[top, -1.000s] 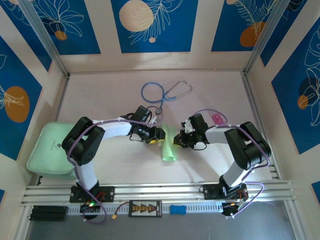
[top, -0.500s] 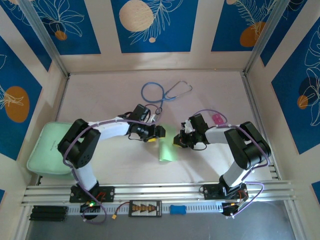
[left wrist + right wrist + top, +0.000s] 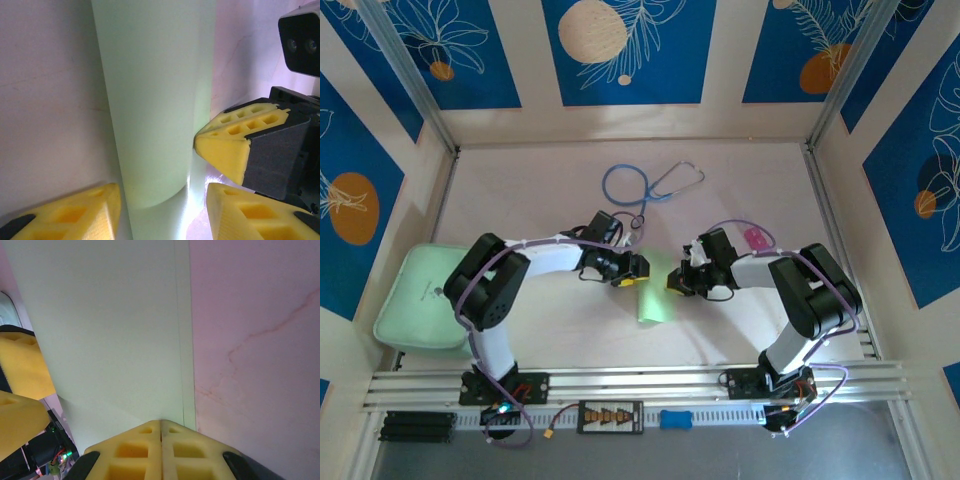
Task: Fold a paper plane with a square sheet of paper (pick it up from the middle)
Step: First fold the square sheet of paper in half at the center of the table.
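Observation:
The square sheet of paper (image 3: pixel 655 300) lies folded into a narrow pale green strip on the table between both arms. Its top layer curls over loosely (image 3: pixel 150 100). Its far end shows between the grippers, but whether it forms the paper plane's point I cannot tell. My left gripper (image 3: pixel 632 272) is open and straddles the curled fold (image 3: pixel 162 192), its fingers clear of the paper. My right gripper (image 3: pixel 677 283) is shut, and its tips (image 3: pixel 161 424) press down on the paper's (image 3: pixel 110 330) edge near a crease. The right gripper's finger (image 3: pixel 225 145) sits beside the fold.
A blue stethoscope (image 3: pixel 650 185) lies at the back of the table. A thick mint-green pad (image 3: pixel 420 297) rests at the left edge. A small pink object (image 3: pixel 757 238) sits behind the right arm. Aluminium rails (image 3: pixel 640 382) run along the near edge.
The paper's rolled-up lower end has settled flatter. The left arm swayed slightly left and came back, and its jaws widened and then narrowed. The right arm has stayed put.

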`<action>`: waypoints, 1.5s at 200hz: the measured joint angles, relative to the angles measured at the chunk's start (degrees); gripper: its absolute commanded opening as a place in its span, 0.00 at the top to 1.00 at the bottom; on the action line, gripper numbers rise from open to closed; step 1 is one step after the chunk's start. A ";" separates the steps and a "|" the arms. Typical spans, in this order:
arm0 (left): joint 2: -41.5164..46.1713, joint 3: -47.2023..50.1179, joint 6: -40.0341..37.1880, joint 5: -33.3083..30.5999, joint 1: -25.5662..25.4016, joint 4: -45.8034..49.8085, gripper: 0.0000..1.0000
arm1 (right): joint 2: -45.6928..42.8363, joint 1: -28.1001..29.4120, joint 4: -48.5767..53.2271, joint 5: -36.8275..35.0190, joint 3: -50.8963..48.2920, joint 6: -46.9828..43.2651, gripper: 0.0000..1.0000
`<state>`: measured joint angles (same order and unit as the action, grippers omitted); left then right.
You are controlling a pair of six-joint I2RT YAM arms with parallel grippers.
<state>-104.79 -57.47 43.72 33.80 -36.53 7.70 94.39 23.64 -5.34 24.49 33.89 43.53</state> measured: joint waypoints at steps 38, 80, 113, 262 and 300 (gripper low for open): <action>-1.25 0.11 0.85 0.31 0.00 -0.90 0.58 | -0.02 -0.04 -0.72 0.20 -0.31 0.42 0.92; -1.75 0.11 0.55 -0.48 -0.02 -0.52 0.63 | -0.02 -0.57 -1.88 1.46 -0.61 2.10 0.88; -2.29 -0.02 -0.72 -1.68 0.00 0.39 0.63 | -3.17 -1.53 2.60 0.70 1.73 2.58 0.87; -2.91 -2.47 -2.93 -4.07 -0.68 4.42 0.61 | -35.65 -10.80 20.09 -10.97 -8.20 3.04 0.85; -3.21 -3.56 -3.37 -4.59 -0.90 6.08 0.58 | -34.91 -10.82 20.44 -10.54 -8.20 3.04 0.85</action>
<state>-108.01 -61.04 40.36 29.21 -37.43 13.78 59.48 12.82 15.09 13.96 25.69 46.57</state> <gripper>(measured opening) 0.408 0.147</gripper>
